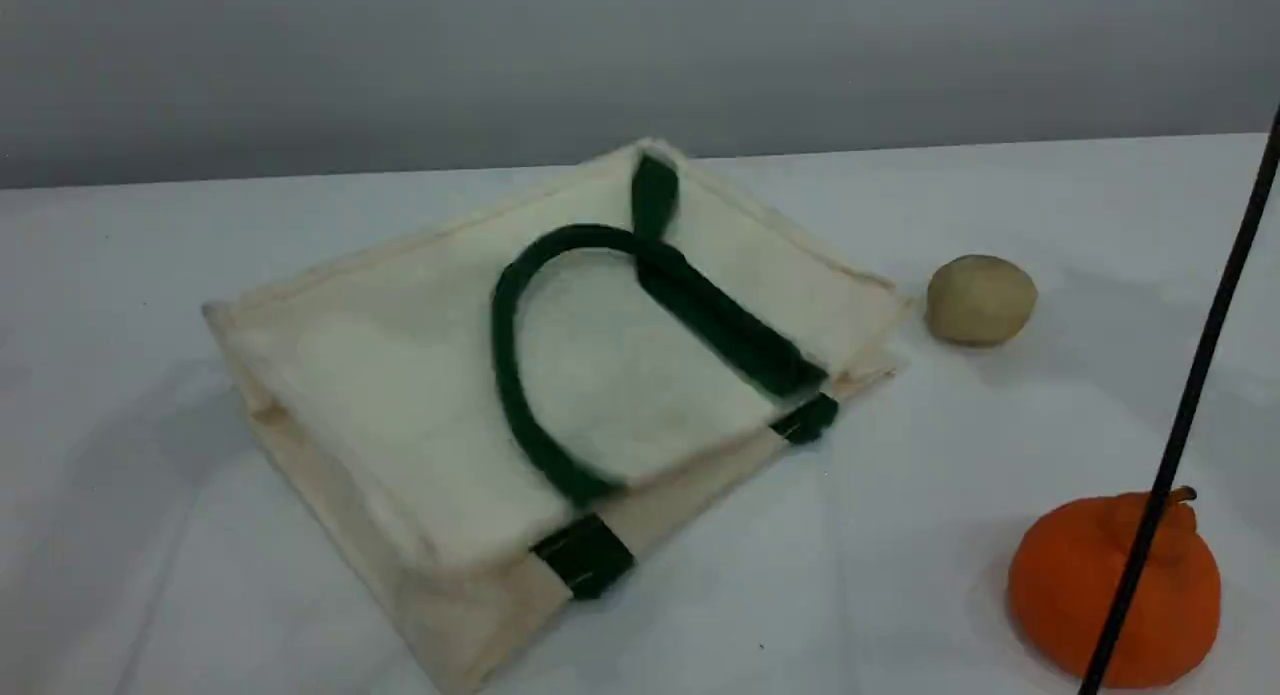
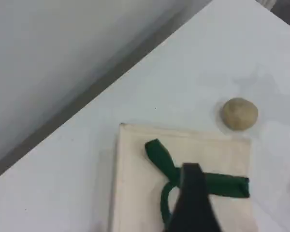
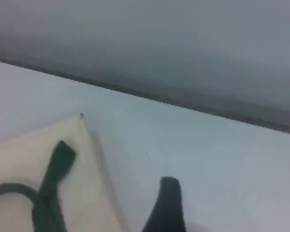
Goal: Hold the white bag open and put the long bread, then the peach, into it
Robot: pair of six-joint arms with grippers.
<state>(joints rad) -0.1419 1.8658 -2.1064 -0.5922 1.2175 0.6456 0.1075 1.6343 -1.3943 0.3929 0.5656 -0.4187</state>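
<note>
The white bag (image 1: pixel 400 375) lies flat on its side at the table's middle, its mouth toward the right and pressed shut. One dark green handle (image 1: pixel 503 345) loops over its top face, and the picture is blurred there. Neither arm appears in the scene view. The left wrist view looks down on the bag (image 2: pixel 135 193) from above, with one dark fingertip (image 2: pixel 193 203) over the green handle (image 2: pixel 222 186). In the right wrist view a single fingertip (image 3: pixel 166 208) hangs over bare table, right of the bag's far corner (image 3: pixel 79 128). The long bread and the peach are out of view.
A round beige lump (image 1: pixel 980 300) sits just right of the bag, also seen in the left wrist view (image 2: pixel 239 114). An orange fruit with a stem (image 1: pixel 1100 585) stands at the front right. A thin black cable (image 1: pixel 1200 375) slants down across the right edge.
</note>
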